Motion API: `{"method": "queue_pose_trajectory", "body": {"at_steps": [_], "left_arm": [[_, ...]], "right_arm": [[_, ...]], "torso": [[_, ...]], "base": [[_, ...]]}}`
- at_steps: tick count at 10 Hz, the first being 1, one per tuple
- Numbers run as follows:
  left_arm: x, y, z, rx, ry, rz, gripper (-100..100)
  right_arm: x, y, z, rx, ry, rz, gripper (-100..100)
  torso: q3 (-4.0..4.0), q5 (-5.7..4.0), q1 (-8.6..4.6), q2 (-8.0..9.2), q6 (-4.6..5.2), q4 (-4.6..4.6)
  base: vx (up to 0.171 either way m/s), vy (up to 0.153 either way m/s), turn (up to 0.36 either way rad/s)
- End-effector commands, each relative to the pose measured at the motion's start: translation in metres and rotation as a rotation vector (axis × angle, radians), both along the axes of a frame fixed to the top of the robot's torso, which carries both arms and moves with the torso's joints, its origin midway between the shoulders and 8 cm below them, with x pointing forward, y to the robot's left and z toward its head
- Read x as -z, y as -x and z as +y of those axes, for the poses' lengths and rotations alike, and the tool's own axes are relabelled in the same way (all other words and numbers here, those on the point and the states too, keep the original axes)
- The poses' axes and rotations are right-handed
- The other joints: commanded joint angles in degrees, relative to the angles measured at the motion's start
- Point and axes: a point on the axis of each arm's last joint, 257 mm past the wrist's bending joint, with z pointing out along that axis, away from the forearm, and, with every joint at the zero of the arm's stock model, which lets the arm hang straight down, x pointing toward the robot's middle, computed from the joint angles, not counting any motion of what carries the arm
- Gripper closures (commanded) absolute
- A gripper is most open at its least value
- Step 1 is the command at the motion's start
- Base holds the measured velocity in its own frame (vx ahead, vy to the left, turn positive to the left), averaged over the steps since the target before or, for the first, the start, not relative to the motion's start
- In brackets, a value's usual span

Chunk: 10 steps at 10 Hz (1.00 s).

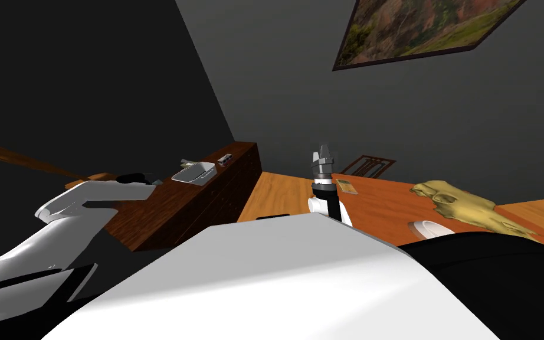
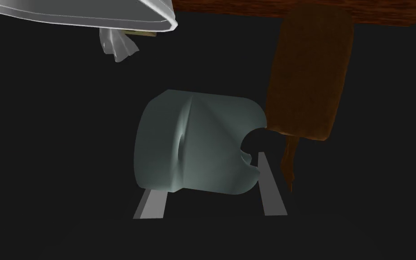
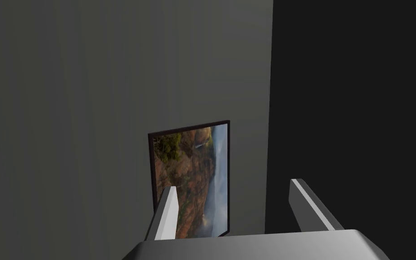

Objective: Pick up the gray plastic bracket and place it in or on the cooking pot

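Here, the left wrist view shows the left gripper (image 2: 209,174) with its fingers closed on the sides of the pale grey-green curved bracket (image 2: 202,144), near the rim of the white rectangular cooking pot (image 2: 80,18). The head view places that pot on the dark brown wooden counter (image 1: 206,200), far left. The right gripper (image 1: 324,154) points upward at centre, fingers spread apart.

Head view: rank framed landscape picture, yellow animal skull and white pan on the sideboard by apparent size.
1. framed landscape picture, though cropped by the edge
2. yellow animal skull
3. white pan
Apparent only: their distances from the camera differ.
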Motion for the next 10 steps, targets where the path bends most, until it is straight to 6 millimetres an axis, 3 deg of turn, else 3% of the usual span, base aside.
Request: {"method": "queue_pose_trajectory", "body": {"at_steps": [1,2,3,6,8,10], "left_arm": [[-0.019,-0.003,-0.002,0.013,-0.023,-0.009,100],[-0.049,-0.009,-0.006,0.031,-0.057,-0.023,100],[-0.049,-0.009,-0.006,0.031,-0.057,-0.023,100],[-0.086,-0.015,-0.016,0.049,-0.085,-0.035,100],[-0.090,-0.015,-0.021,0.040,-0.069,-0.024,100],[-0.078,-0.011,-0.024,0.014,-0.028,-0.001,100]], "right_arm": [[0.000,0.000,0.000,0.000,0.000,0.000,0],[0.000,0.000,0.000,0.000,0.000,0.000,0],[0.000,0.000,0.000,0.000,0.000,0.000,0],[0.000,0.000,0.000,0.000,0.000,0.000,0],[0.000,0.000,0.000,0.000,0.000,0.000,0],[0.000,0.000,0.000,0.000,0.000,0.000,0]], "torso": [[0.00,0.00,0.00,0.00,0.00,0.00],[0.01,0.03,-0.03,0.03,-0.08,-0.01],[0.01,-0.02,-0.07,0.02,-0.02,0.00],[-0.14,0.07,0.01,-0.22,-0.06,-0.08],[-0.33,0.05,-0.11,-0.59,-0.08,-0.13],[-0.57,0.17,0.10,-0.97,-0.17,-0.25]], "base": [[-0.063,-0.035,-0.068],[-0.061,-0.046,-0.088],[-0.040,-0.034,-0.054],[0.008,-0.035,-0.059],[0.134,-0.058,-0.012],[0.201,-0.032,0.063]]}}
